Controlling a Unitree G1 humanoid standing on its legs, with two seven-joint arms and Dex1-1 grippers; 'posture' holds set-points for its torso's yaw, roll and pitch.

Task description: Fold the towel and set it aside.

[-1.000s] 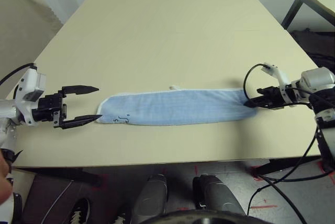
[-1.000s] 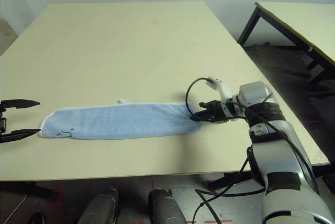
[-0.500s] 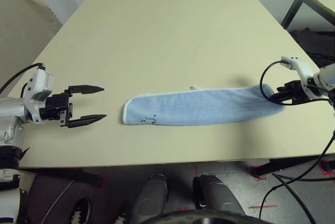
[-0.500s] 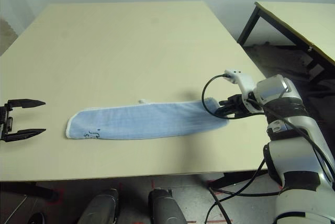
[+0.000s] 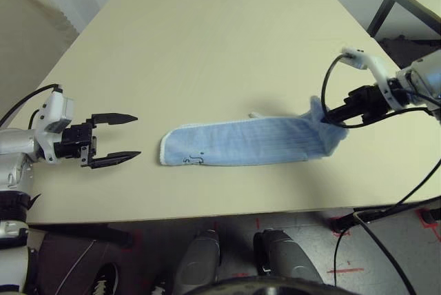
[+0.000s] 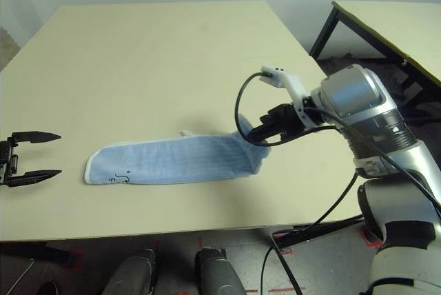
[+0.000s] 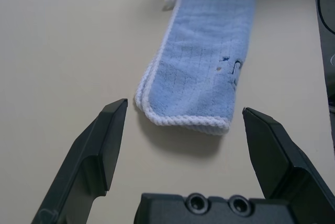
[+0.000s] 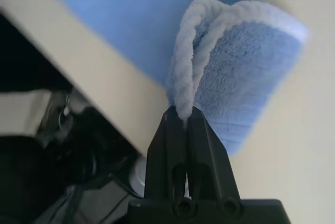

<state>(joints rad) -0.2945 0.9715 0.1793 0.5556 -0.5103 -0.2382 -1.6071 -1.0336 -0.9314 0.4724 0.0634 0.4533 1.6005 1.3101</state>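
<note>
Towel count: one light-blue terry towel with white stitched edging (image 5: 244, 143), folded into a long narrow strip.
Gripper count: two, each with two black fingers.
Table count: one large pale beige table (image 5: 220, 47) under the towel, plus a corner of a second beige table with black legs (image 6: 386, 23) off to the robot's right.
Left gripper (image 5: 115, 139): fingers spread wide, holding nothing and touching nothing; it hovers just above the tabletop, pointing at the towel's near end with a gap of bare table between.
Right gripper (image 5: 333, 118): fingers pinched tight on the towel's right end; in the right wrist view the white edging runs down into the closed fingertips (image 8: 181, 124).
Towel position: near the table's front edge, lying left to right across the middle; the left part lies flat, the right end is lifted off the surface and curls up toward the right gripper.
Towel look: ribbed terry with a doubled left end showing layered edges, a small dark embroidered mark (image 7: 232, 67) near that end, and a small white tag (image 5: 254, 114) poking out from the far long edge.
</note>
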